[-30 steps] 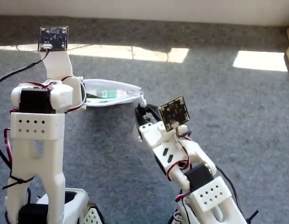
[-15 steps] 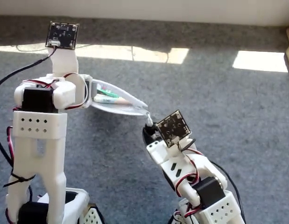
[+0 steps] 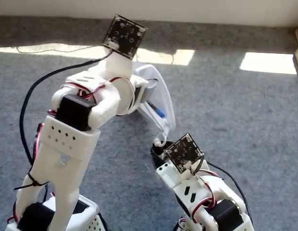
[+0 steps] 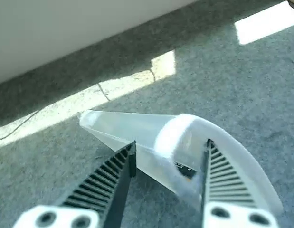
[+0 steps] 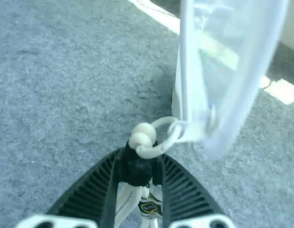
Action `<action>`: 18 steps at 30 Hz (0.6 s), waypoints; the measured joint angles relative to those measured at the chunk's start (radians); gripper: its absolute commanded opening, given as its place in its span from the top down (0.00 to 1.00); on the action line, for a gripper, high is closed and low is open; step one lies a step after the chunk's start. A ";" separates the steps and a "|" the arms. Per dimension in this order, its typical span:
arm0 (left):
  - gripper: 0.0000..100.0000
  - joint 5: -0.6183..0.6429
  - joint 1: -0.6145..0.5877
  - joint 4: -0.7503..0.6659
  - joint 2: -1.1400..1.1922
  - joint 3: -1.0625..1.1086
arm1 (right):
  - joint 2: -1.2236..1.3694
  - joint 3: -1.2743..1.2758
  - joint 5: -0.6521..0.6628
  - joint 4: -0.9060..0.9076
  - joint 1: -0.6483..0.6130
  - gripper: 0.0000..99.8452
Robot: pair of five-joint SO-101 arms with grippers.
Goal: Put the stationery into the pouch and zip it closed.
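Seemed at the zipping step, with stationery [image 3: 158, 112] inside the pouch [image 3: 156, 91], aloft over the carpet [image 3: 235, 120]. Left gripper [image 4: 170, 144] opening at its end, right gripper [image 5: 139, 156] on the zip pull [image 5: 144, 135]; needed next a steady draw along the zip

Grey carpet-textured tabletop [image 3: 245, 125], bright sunlit patches [image 3: 269, 62] along its far side, a thin cable [image 3: 47, 48] lying on it at the far left, a white wall [image 3: 187, 9] bordering its far edge, a white arm base [image 3: 89, 215] standing at the near left.
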 measured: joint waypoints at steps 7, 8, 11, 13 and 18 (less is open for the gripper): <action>0.77 -0.048 0.140 -0.011 0.058 -0.052 | -0.008 0.000 0.000 0.002 0.000 1.00; 0.77 -0.048 0.152 -0.011 0.058 -0.071 | -0.008 0.000 0.000 0.002 0.000 1.00; 0.77 -0.048 0.175 -0.011 0.063 -0.115 | -0.009 0.000 0.000 0.002 0.000 1.00; 0.77 -0.049 0.176 -0.011 0.063 -0.127 | -0.011 0.000 0.000 0.002 0.000 1.00; 0.77 -0.092 0.169 0.051 0.063 -0.183 | -0.021 0.000 0.002 0.002 0.028 1.00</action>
